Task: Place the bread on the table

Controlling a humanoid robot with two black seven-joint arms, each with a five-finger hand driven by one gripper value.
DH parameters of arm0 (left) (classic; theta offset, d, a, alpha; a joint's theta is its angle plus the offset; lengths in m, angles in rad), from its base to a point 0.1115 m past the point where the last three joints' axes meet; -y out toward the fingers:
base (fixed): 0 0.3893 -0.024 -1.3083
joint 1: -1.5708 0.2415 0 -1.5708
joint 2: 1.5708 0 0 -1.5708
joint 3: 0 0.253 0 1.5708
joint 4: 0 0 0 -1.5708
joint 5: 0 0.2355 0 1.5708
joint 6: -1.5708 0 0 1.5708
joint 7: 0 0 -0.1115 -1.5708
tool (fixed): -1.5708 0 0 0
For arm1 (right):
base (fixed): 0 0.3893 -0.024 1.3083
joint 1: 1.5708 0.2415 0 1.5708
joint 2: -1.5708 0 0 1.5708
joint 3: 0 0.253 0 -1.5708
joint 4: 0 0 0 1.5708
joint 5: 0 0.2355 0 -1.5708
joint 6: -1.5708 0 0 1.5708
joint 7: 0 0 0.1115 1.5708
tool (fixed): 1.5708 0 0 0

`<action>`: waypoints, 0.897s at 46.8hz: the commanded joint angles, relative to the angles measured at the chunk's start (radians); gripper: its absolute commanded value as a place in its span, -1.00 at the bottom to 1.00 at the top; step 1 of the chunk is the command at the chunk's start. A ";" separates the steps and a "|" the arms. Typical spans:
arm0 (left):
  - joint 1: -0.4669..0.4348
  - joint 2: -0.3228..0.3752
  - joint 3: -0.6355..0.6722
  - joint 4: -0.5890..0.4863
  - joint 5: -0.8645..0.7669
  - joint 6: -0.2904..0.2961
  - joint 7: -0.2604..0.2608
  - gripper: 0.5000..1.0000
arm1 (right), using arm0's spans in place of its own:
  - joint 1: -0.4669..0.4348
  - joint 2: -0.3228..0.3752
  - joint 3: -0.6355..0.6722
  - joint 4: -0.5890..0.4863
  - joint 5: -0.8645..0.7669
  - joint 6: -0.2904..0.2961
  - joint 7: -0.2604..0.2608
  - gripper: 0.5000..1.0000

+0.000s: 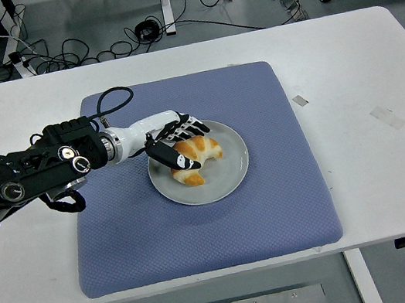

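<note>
A golden croissant (199,156) lies on a grey round plate (233,169) in the middle of a blue mat (275,209) on the white table (362,76). My left hand (178,144) reaches in from the left over the plate's left side. Its fingers are curled around the croissant's left part, with the thumb (172,157) lying across the front of the bread and the other fingers (187,129) behind it. The croissant rests on the plate. My right arm is out of view.
Two pieces of tape (299,100) (387,116) are stuck on the table to the right of the mat. Cables and table legs lie on the floor beyond the table's far edge.
</note>
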 commanded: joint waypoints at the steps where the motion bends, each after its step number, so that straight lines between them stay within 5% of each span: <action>1: 0.000 -0.001 0.000 0.000 0.001 0.000 0.000 0.03 | 0.000 0.000 0.000 0.000 0.000 0.000 0.001 1.00; 10: -0.006 0.001 0.002 0.000 0.005 0.000 -0.001 0.00 | 0.000 0.000 0.000 0.000 0.000 0.000 0.000 1.00; 33: -0.009 0.010 0.000 -0.002 0.010 -0.008 -0.003 -0.45 | -0.001 0.000 0.000 0.000 0.000 0.000 0.001 1.00; 42: -0.011 0.010 0.000 -0.002 0.010 -0.006 -0.003 -0.36 | 0.000 0.000 0.000 0.000 0.000 0.000 0.001 1.00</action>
